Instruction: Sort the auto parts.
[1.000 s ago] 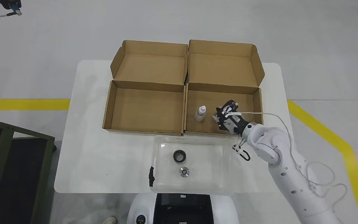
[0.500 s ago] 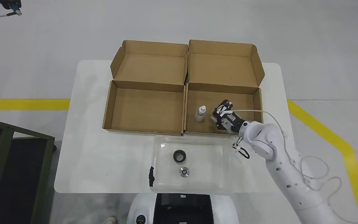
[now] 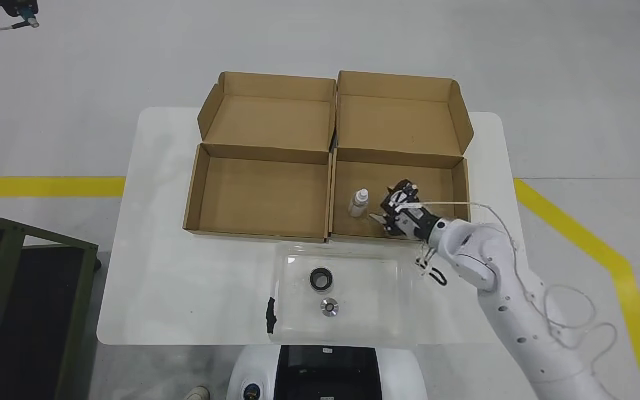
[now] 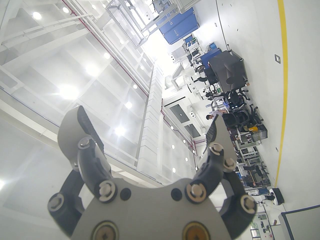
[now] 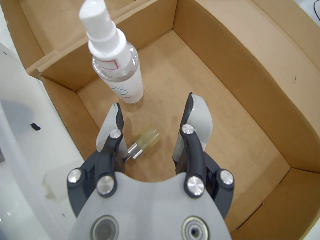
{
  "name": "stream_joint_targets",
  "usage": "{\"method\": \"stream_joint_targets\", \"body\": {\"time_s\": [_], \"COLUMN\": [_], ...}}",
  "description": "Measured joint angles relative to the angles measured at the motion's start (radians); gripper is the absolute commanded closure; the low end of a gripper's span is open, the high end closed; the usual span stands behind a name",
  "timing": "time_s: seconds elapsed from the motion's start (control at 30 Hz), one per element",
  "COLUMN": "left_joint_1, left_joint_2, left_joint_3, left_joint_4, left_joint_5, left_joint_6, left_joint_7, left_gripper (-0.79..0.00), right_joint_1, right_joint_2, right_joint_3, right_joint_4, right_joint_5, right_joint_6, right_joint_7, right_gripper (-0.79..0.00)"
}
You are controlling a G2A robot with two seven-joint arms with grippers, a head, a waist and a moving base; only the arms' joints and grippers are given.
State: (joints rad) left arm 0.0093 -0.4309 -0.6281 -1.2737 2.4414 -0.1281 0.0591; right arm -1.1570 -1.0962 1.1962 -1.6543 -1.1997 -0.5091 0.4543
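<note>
white table carried two open cardboard boxes side by side at its far half and a clear plastic tray nearer the robot. inside the tray lay a black ring and a round metal part, apart from each other. the left box showed bare cardboard floor.

the right gripper hung inside the right box, near its front wall, with its jaws partly open and nothing clamped between them. from the right wrist view, the same right gripper was poised over a small cylinder, pale yellowish with a silver end. this lay on its side on the box floor, in the gap between the fingers and closer to the finger on the bottle's side. its silver end ran behind that finger, so contact there could not be judged. a spray bottle with a white cap stood upright just beyond the fingertips, near the wall shared with the left box; from above, the bottle stood just beside the gripper.

the left gripper pointed up at the hall ceiling, jaws apart and holding nothing.
</note>
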Motion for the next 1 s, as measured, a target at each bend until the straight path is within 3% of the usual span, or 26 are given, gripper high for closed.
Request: {"method": "stream_joint_targets", "body": {"time_s": [0.63,1.0], "left_joint_1": [0.0,0.0], "left_joint_2": [0.0,0.0], "left_joint_3": [0.0,0.0], "left_joint_4": [0.0,0.0], "left_joint_5": [0.0,0.0], "left_joint_6": [0.0,0.0], "left_joint_7": [0.0,0.0], "left_gripper": [-0.785,-0.785], "right_joint_1": [-0.295,-0.436], "right_joint_2": [0.042,0.057], "right_joint_3": [0.158,0.142], "right_joint_4": [-0.438,-0.545], "right_joint_5": [0.078,0.017], "right_joint_6": [-0.144,-0.212], "right_joint_7": [0.008,0.014], "right_gripper": [-0.496,-0.508]}}
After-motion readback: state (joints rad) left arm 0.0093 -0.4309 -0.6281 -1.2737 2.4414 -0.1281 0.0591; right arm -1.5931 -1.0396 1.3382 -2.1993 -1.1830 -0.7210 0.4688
